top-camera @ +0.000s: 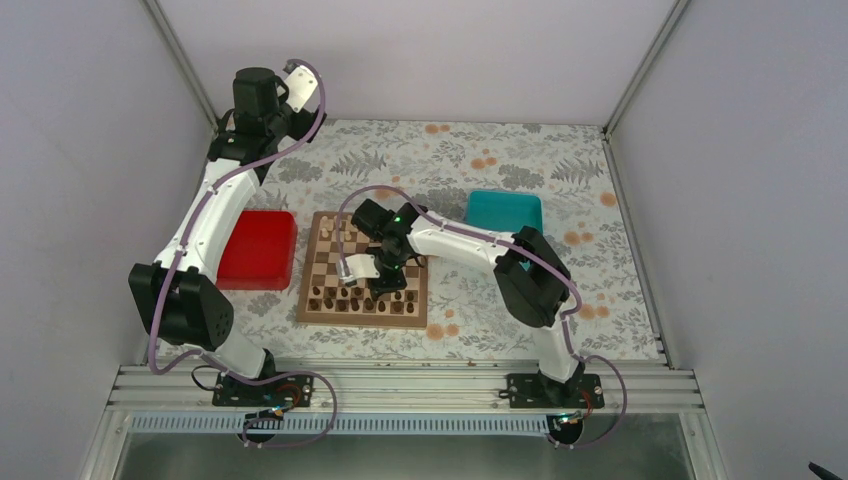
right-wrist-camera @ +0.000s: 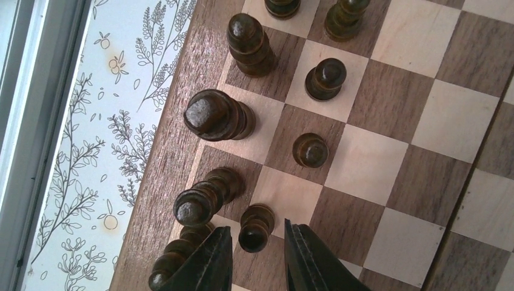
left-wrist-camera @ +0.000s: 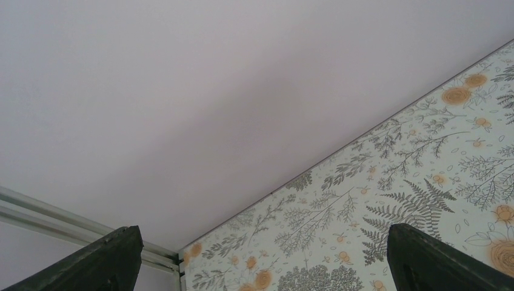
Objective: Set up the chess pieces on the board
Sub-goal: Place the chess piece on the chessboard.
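Flanking a small dark brown upright pawn (right-wrist-camera: 254, 225) in the near rows of the square wooden chessboard (right-wrist-camera: 424, 118), the right arm's fingers (right-wrist-camera: 206, 264) stand narrowly apart, possibly pinching it though I cannot tell, while the left arm's fingers (left-wrist-camera: 109, 260) gape wide, raised well away.

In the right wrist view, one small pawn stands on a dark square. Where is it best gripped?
Probably grip the pawn by its round head, coming straight down: it stands upright, and taller pieces stand toward the board rim.
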`<state>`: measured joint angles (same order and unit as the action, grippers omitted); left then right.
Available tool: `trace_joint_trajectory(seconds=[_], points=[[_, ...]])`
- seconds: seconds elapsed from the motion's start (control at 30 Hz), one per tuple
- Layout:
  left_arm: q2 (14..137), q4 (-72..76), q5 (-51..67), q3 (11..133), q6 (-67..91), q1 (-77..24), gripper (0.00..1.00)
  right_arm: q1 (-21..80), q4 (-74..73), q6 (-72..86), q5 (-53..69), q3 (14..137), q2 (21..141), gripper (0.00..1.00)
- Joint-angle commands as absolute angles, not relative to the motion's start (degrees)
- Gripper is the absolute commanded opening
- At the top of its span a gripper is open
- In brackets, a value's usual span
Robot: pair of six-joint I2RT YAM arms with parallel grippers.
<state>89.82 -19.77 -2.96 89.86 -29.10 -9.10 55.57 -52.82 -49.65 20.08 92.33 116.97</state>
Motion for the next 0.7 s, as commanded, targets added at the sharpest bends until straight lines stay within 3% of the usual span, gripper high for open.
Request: trace_joint_trajectory(seconds=[0.0, 0.27, 0.67], points=[[88.75, -18.54, -2.60, 89.66, -28.39, -8.69, 1.00, 56.36, -53.61, -50.24, 21.35, 93.69, 118.44, 0.24], [88.58, -18.41, -2.59, 89.39, -28.34, -8.70, 1.00, 56.51, -53.21, -50.27, 20.72, 93.35, 119.09, 0.24], [88.39, -18.40, -2.58, 89.13, -28.28, -8.70, 1.00, 56.54, -51.82, -50.15, 20.22, 92.92, 118.83, 0.16]])
